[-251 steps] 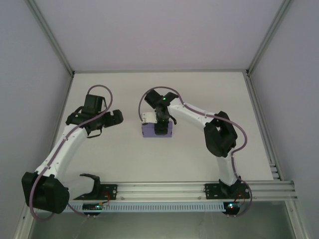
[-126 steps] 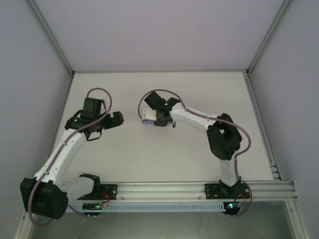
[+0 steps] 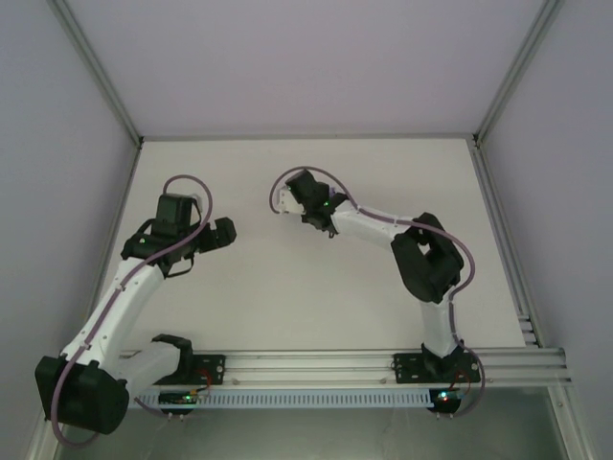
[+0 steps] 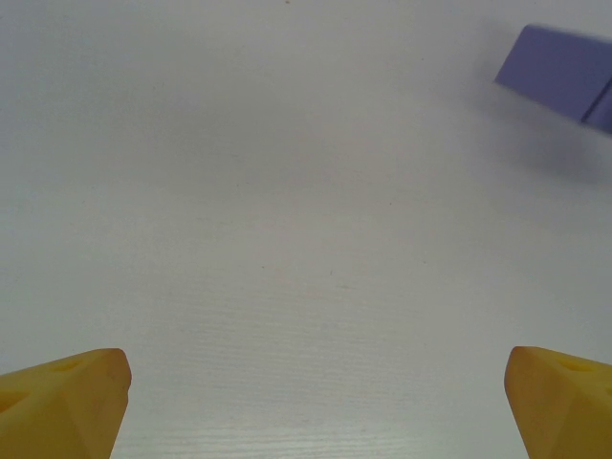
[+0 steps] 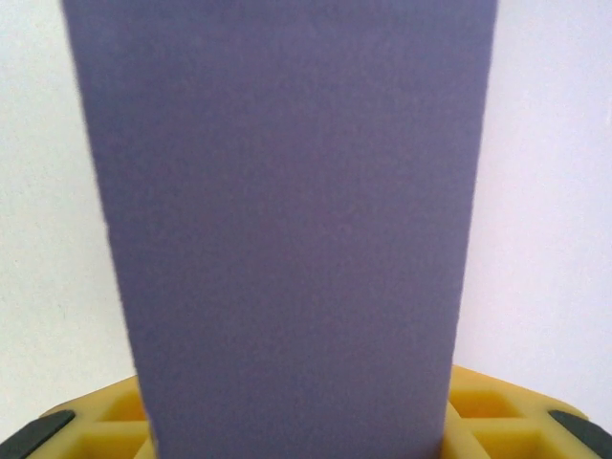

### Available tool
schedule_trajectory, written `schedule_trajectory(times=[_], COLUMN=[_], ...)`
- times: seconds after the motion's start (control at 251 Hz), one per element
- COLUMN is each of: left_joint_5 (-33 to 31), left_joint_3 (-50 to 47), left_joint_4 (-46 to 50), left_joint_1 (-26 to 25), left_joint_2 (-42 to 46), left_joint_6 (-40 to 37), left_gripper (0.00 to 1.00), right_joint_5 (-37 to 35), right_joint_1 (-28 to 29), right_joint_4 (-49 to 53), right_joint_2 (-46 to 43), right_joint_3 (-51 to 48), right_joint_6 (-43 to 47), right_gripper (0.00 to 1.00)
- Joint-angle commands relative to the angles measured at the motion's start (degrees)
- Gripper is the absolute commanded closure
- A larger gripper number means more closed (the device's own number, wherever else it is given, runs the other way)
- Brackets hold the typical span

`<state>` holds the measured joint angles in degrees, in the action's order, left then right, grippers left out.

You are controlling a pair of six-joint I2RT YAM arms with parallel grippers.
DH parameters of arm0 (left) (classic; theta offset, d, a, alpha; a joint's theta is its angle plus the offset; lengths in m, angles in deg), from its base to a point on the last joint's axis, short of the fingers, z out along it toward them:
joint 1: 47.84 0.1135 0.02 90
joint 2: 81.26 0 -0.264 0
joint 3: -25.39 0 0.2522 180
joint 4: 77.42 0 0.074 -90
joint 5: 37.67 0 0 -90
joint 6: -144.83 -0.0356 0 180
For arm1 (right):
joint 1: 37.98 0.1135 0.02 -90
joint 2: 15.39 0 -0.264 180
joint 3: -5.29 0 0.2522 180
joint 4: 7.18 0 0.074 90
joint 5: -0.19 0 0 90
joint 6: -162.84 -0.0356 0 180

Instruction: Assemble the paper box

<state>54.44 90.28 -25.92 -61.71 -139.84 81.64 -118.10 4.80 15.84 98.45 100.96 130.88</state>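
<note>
The paper box (image 5: 287, 220) is a lavender-purple card box standing upright between my right gripper's yellow fingers (image 5: 497, 411). My right gripper (image 5: 296, 430) is shut on its lower part. From above, the right gripper (image 3: 293, 203) sits at the table's middle back, and its wrist hides most of the box. In the left wrist view a corner of the paper box (image 4: 559, 72) shows at the top right, above the table. My left gripper (image 4: 316, 402) hangs open over bare table, its yellow fingertips (image 4: 67, 397) far apart. It is well left of the box, left gripper (image 3: 220, 235).
The white table (image 3: 287, 307) is walled by pale panels on the left, back and right. An aluminium rail (image 3: 383, 364) carrying both arm bases runs along the near edge.
My right gripper has closed on the box and raised it, swinging back; the box no longer lies in open sight from above. The left arm has shifted slightly.
</note>
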Motion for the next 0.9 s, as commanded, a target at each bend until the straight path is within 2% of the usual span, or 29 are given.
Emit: schedule_trajectory(times=[0.0, 0.044, 0.084, 0.164, 0.303, 0.435, 0.663, 0.786, 0.894], left_joint_5=[1.1, 1.5, 1.7, 1.7, 2.0, 2.5, 2.4, -1.7, -6.6], left_joint_3=[-0.4, -0.4, -0.5, -0.5, -0.3, -0.3, 0.3, 0.4, -0.2], left_joint_4=[-0.7, -1.0, -1.1, -1.3, -1.3, -1.8, -4.6, -7.0, -10.3], left_joint_1=[0.3, 0.2, 0.2, 0.2, 0.2, 0.2, 0.2, 0.2, 0.2], left_joint_2=[0.8, 0.8, 0.8, 0.8, 0.5, 0.2, -1.9, -2.0, -0.7], left_joint_6=[0.9, 1.1, 1.0, 1.1, 1.0, 1.0, 0.6, 0.2, -2.0], left_gripper=[0.0, 0.0, 0.0, 0.0, 0.01, 0.0, 0.0, 0.01, 0.0], right_joint_5=[-0.9, -1.6, -2.3, -1.7, 5.0, 10.9, 22.3, 22.6, 20.6], right_joint_1=[0.5, 0.6, 1.0, 2.4, 4.9, 7.5, 9.4, 6.8, 0.0], right_joint_4=[-11.5, -10.9, -8.4, 1.8, 16.5, 27.8, 34.0, 31.7, 27.7], right_joint_2=[1.3, 1.0, 0.6, -1.0, -5.5, -9.6, -20.2, -28.9, -35.7], right_joint_3=[-5.8, -6.8, -7.0, -5.9, -6.1, -6.0, -5.8, -5.5, -6.9], right_joint_6=[9.7, 9.5, 7.9, 1.6, -11.7, -20.7, -31.2, -37.2, -46.3], right_gripper=[0.56, 0.55, 0.49, 0.31, 0.01, 0.01, 0.01, 0.01, 0.01])
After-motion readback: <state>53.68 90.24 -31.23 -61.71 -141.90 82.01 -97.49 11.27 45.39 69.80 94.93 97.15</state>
